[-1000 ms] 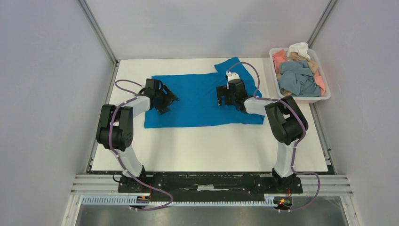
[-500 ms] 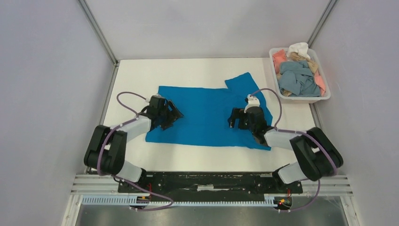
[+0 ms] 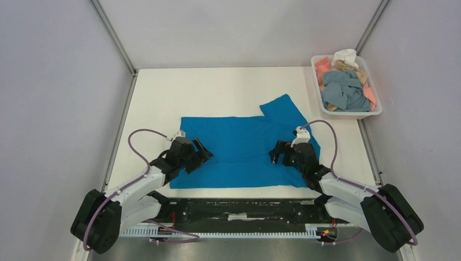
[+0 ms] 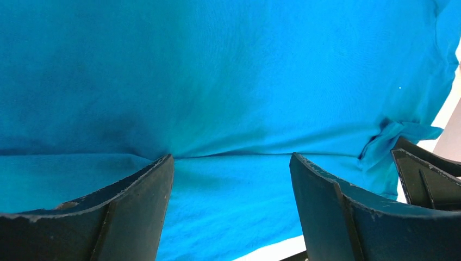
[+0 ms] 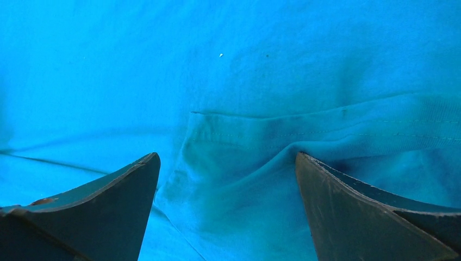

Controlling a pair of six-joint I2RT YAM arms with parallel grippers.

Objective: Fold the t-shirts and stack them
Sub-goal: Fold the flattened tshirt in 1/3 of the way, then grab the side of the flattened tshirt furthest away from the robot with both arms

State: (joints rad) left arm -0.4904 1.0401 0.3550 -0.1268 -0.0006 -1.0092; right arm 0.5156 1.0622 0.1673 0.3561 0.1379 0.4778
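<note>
Left fingers (image 4: 128, 217), right fingers (image 5: 92, 217) spread, tips on one blue t-shirt (image 3: 244, 149); one tray (image 3: 352, 114) of shirts (image 3: 342, 89).

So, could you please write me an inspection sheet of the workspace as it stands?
Surface: white table, with the tray at its far right corner.
Job's things: blue shirt spread flat near the arms, one sleeve sticking out far right; other shirts heaped unfolded in the tray.
Clutter: nothing seen.
Grippers: left gripper and right gripper both open, fingertips down on the blue shirt, cloth wrinkled between them.
Cables: purple cables loop off each arm.
Surroundings: grey walls on three sides.
</note>
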